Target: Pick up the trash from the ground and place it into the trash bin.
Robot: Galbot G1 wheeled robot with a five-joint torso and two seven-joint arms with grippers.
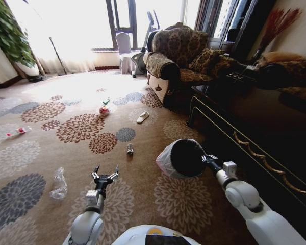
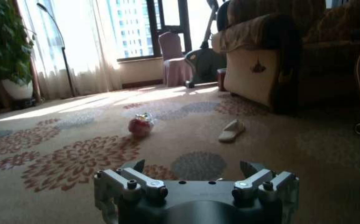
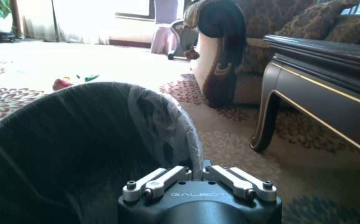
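Note:
My right gripper (image 1: 206, 159) is shut on the rim of the trash bin (image 1: 163, 161), a black bucket with a whitish-pink liner, held tilted just above the carpet. The right wrist view shows the bin (image 3: 165, 122) and the shut gripper (image 3: 197, 169) close up. My left gripper (image 1: 104, 175) hovers open over the carpet with nothing between its fingers (image 2: 252, 167). Trash lies around: a clear plastic wrapper (image 1: 58, 184) to its left, a small can (image 1: 130, 149) ahead, a red-white packet (image 1: 104, 109) (image 2: 140, 126) (image 3: 61, 83) and a green wrapper (image 1: 106, 101) farther off.
A small bottle (image 1: 19, 131) lies far left. A white slipper (image 1: 143, 117) (image 2: 232, 130) rests on the patterned carpet. A dark low table (image 1: 245, 120) borders the right side, an armchair (image 1: 176, 58) stands behind, and a plant (image 1: 7, 33) is back left.

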